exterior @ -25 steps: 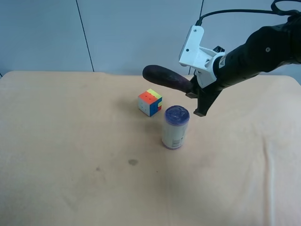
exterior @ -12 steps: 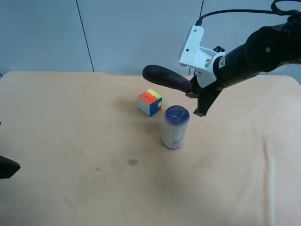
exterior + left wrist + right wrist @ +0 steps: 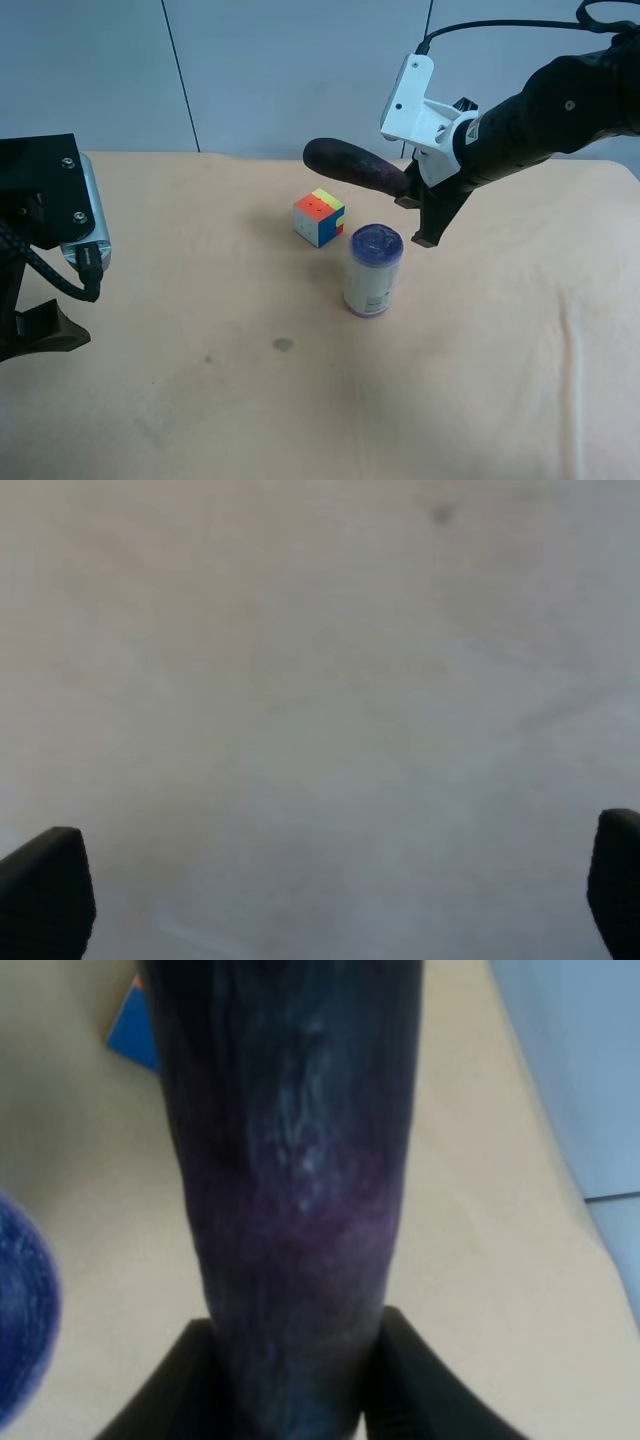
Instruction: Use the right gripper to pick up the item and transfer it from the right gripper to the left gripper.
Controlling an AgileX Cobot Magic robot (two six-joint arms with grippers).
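The dark purple eggplant [image 3: 355, 167] is held in the air above the table, behind the can, by my right gripper [image 3: 412, 190], the white-bracketed arm at the exterior high view's right. Its free end sticks out toward the view's left. The right wrist view shows the eggplant [image 3: 290, 1180] filling the frame between the black fingers [image 3: 170, 1390], which are shut on it. My left gripper [image 3: 45, 335] has come in at the exterior high view's left edge, well above the table. In the left wrist view its fingertips [image 3: 45, 890] stand wide apart over bare cloth, open and empty.
A multicoloured puzzle cube [image 3: 319, 217] sits on the beige cloth-covered table [image 3: 200, 400], and a purple-lidded can [image 3: 373, 270] stands upright just in front of it, below the held eggplant. A small dark stain [image 3: 284, 345] marks the cloth.
The left arm has come into the exterior high view at its left edge, from nothing to a tip to the whole wrist. The right arm and eggplant have not moved.
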